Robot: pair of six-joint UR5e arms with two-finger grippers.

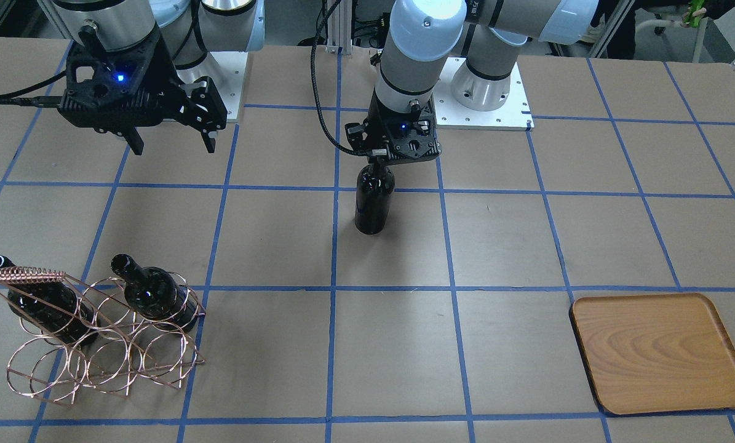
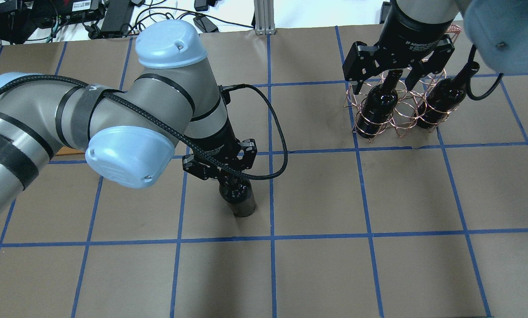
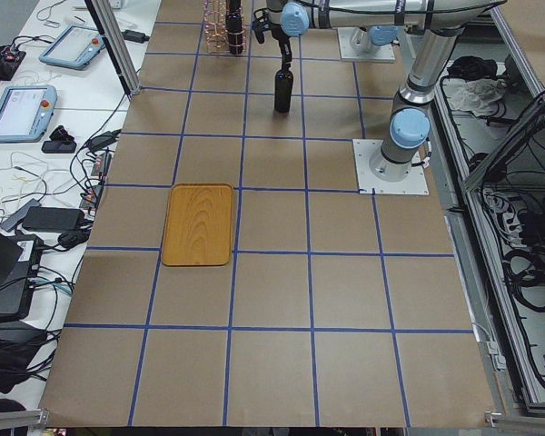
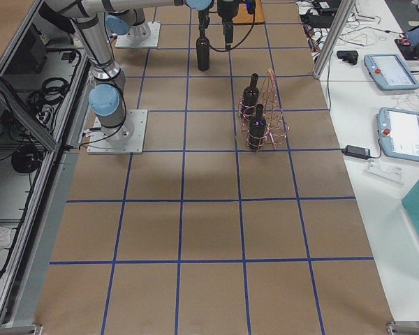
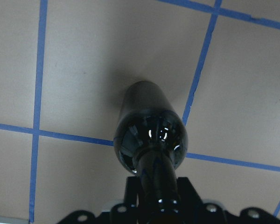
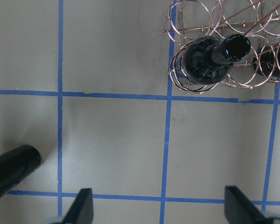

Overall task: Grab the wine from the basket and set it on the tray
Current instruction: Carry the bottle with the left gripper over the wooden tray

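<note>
My left gripper (image 1: 377, 161) is shut on the neck of a dark wine bottle (image 1: 374, 203) and holds it upright at the table's middle. I cannot tell whether its base touches the table. The bottle also shows in the overhead view (image 2: 238, 197) and in the left wrist view (image 5: 149, 135). The copper wire basket (image 1: 106, 360) holds two more bottles, one (image 1: 42, 303) and another (image 1: 156, 293). My right gripper (image 1: 174, 147) is open and empty, raised above the table beside the basket (image 2: 405, 126). The wooden tray (image 1: 659, 352) lies empty far to my left.
The table is brown paper with a blue tape grid. The arm base plates (image 1: 487, 92) stand at the robot's edge. Open floor lies between the held bottle and the tray (image 3: 198, 224). Tablets and cables lie on side benches off the table (image 4: 391, 70).
</note>
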